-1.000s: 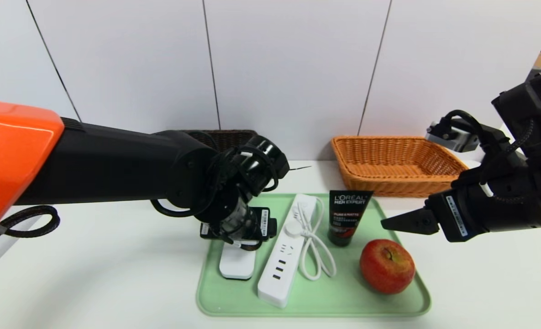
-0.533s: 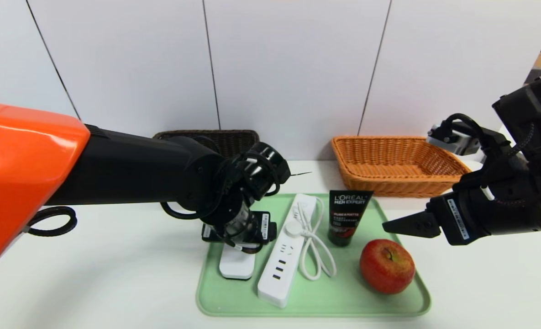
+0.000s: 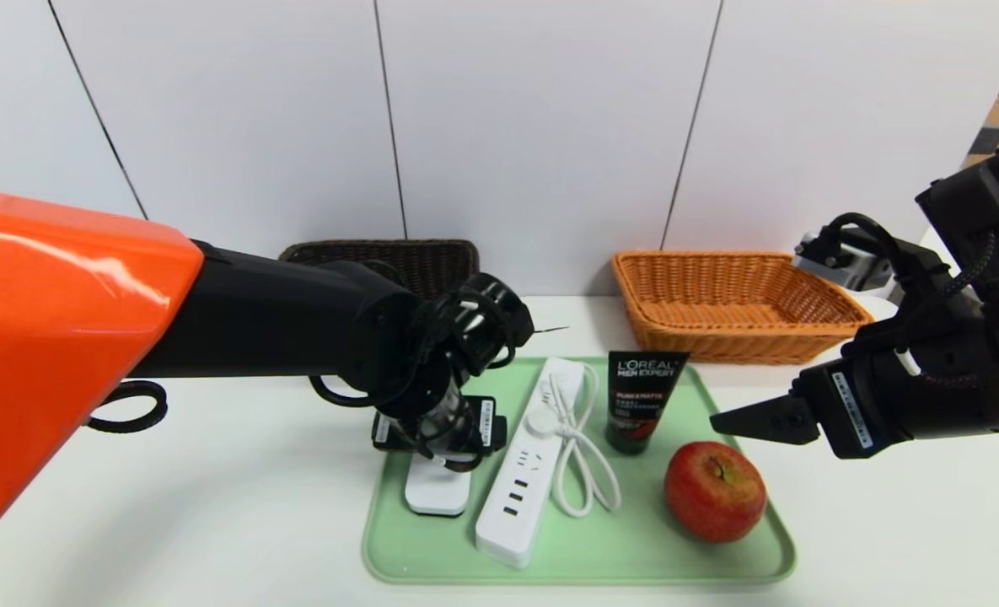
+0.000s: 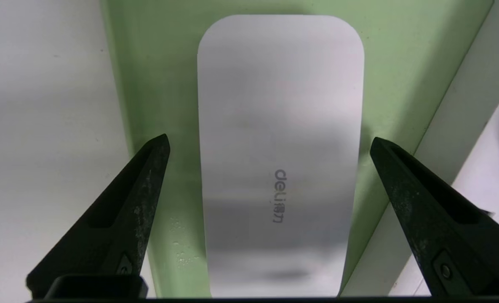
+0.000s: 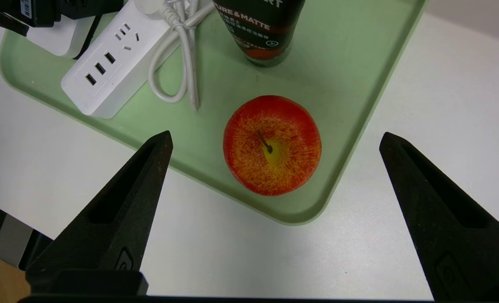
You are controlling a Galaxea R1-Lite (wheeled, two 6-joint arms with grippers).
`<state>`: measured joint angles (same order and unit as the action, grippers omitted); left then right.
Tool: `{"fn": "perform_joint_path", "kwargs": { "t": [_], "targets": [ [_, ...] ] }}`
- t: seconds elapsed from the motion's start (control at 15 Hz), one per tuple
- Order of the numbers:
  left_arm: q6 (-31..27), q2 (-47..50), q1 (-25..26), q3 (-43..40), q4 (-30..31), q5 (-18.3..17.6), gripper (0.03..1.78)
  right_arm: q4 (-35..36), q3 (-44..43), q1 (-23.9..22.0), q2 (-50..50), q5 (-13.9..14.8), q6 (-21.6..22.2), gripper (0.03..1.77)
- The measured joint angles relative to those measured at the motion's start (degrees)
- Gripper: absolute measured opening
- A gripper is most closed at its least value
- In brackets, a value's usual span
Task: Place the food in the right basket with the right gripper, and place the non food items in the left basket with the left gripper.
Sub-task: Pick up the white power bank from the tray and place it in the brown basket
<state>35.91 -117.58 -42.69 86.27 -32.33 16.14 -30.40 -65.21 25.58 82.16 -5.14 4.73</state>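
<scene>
A green tray (image 3: 592,556) holds a flat white Deli device (image 3: 437,489), a white power strip (image 3: 526,472) with its coiled cable, a black L'Oreal tube (image 3: 641,400) and a red apple (image 3: 714,491). My left gripper (image 4: 269,141) points down over the white device (image 4: 279,126), open, one finger on each side of it and not touching. My right gripper (image 3: 718,424) hovers open just above and right of the apple (image 5: 272,145), which lies ahead of its fingertips (image 5: 161,145). Nothing is held.
A dark wicker basket (image 3: 406,253) stands at the back left, partly hidden by my left arm. An orange wicker basket (image 3: 731,303) stands at the back right. The tray's left rim (image 4: 118,105) runs close beside the left finger.
My left arm has pushed forward and its gripper has sunk slightly toward the white device. My right gripper has drifted a little down and to the right, still open.
</scene>
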Motion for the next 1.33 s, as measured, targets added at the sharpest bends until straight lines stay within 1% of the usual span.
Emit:
{"fn": "perform_joint_path", "kwargs": {
  "t": [0.33,0.4,0.6,0.67,1.0,1.27,1.33],
  "targets": [
    [-0.06,-0.41,0.00,0.02,-0.02,0.00,1.69,-0.02,0.07,-0.04,-0.24,0.00,0.00,1.70],
    [-0.09,-0.41,-0.02,0.02,-0.24,-0.05,1.56,0.00,0.09,-0.04,-0.26,0.02,0.01,1.70],
    [-0.13,-0.39,-0.02,0.02,-0.20,0.00,1.09,-0.02,0.09,-0.11,-0.28,0.00,0.04,1.70],
    [-0.11,-0.37,-0.02,0.02,-0.20,-0.02,1.04,-0.10,0.09,-0.11,-0.33,0.00,0.09,1.70],
    [-0.33,0.18,0.00,0.02,-0.39,0.15,1.01,-0.02,0.41,-0.11,-0.74,0.00,0.06,1.70],
    [-0.67,2.43,-0.02,0.09,-0.52,3.01,1.01,0.00,0.51,-0.13,-1.02,-0.02,0.06,1.70],
    [-0.83,3.19,-0.02,0.11,-0.57,3.18,1.01,0.00,0.52,-0.15,-1.05,0.02,0.06,1.70]
  ]
}}
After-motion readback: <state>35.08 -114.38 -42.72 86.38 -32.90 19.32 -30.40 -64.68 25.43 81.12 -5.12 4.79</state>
